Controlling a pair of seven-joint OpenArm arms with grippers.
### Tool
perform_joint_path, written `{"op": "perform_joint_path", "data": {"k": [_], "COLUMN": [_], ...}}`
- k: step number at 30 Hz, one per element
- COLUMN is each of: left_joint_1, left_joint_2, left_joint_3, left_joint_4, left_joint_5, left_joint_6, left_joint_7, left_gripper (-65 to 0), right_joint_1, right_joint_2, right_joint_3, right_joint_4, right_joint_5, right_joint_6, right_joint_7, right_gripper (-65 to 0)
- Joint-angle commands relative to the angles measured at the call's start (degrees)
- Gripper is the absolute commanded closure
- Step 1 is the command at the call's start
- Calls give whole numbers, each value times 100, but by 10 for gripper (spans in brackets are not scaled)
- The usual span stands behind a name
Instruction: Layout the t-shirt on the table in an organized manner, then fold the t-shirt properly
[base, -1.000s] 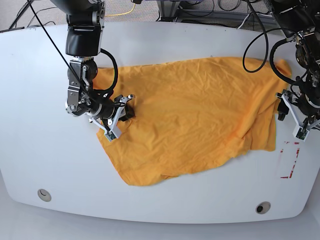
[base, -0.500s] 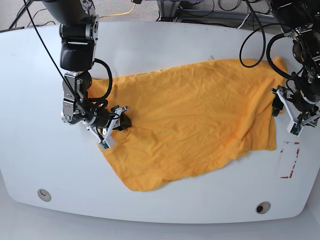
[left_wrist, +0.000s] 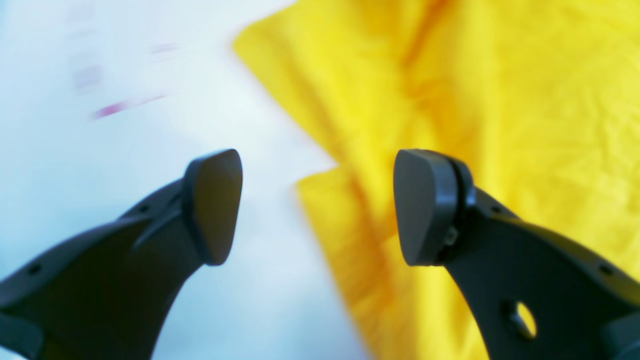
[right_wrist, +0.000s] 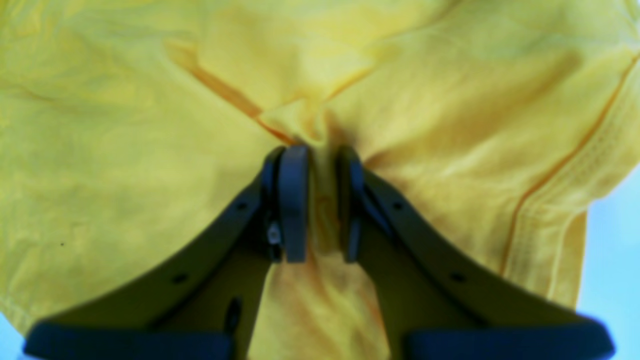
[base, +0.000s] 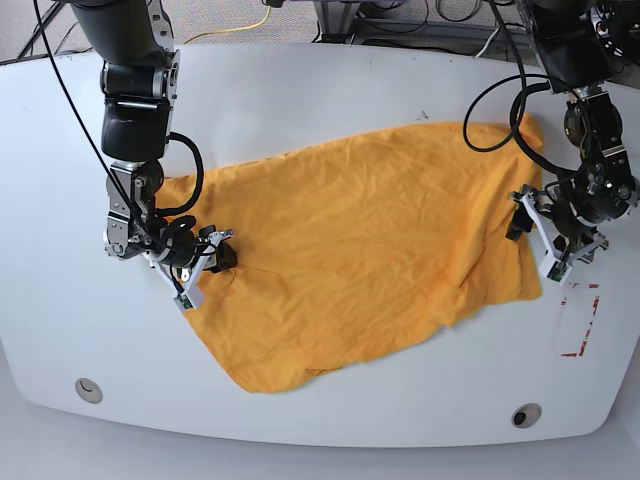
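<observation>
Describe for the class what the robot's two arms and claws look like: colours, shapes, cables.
Both arms are black, built of boxy and rounded segments, with loose black cables looping alongside. The right claw and left claw sit on pale grey-white brackets in the base view. Up close, each claw has two dark, curved fingers drilled with small holes, ending in flat, rounded dark grey pads.

No legible text or labels

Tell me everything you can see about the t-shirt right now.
The t-shirt is plain orange-yellow, soft and creased, spread mostly flat on the white table. The right end effector is shut on a bunched fold near one end. The left end effector hangs open at the opposite edge, gripping nothing.
</observation>
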Motion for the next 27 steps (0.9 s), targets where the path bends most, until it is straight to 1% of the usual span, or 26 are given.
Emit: {"op": "perform_joint_path", "data": {"k": [1, 3, 5, 6, 7, 10, 12, 13, 16, 19, 23, 26, 27], "left_joint_1": [-255, -308, -361, -370, -387, -624, -721, -721, -598, -413, 44, 228, 281], "left_joint_2": [33, 157, 236, 271, 341, 561, 640, 658, 649, 622, 482, 420, 368], "left_joint_3": [63, 72, 90, 98, 98, 98, 98, 98, 72, 11, -367, -534, -578], "left_joint_4": [-218, -359, -482, -552, -667, -895, -930, -922, -711, -385, 186, 292, 292], "left_joint_5": [84, 137, 207, 251, 330, 550, 673, 708, 787, 787, 814, 814, 814], "left_joint_6": [3, 3, 3, 3, 3, 3, 3, 3, 3, 3, 3, 3, 3], "left_joint_7": [-273, -519, -756, -835, -923, -950, -941, -941, -862, -721, -633, -633, -642], "left_gripper": [-439, -435, -399, -371, -317, -183, -129, -119, -138, -185, -300, -364, -371], "right_joint_1": [114, 114, 105, 105, 96, 96, 96, 96, 96, 96, 70, 35, 35], "right_joint_2": [52, 26, 17, 17, 8, 8, 8, 8, 0, 0, 0, 0, 0], "right_joint_3": [-1, -1, -1, -1, -1, -1, -1, -1, -1, -1, -1, -1, -1], "right_joint_4": [50, 50, 50, 50, 50, 50, 50, 50, 50, 50, 50, 50, 50], "right_joint_5": [-38, -38, -38, -38, -38, -29, -29, -29, -29, -20, -20, -20, -20], "right_joint_6": [-7, -7, -7, -7, -7, -7, -7, -7, -7, -7, -7, -7, -7], "right_joint_7": [-49, -49, -49, -49, -49, -49, -49, -49, -49, -49, -49, -49, -49], "right_gripper": [-108, -108, -108, -108, -108, -108, -108, -108, -108, -108, -108, -108, -108]}}
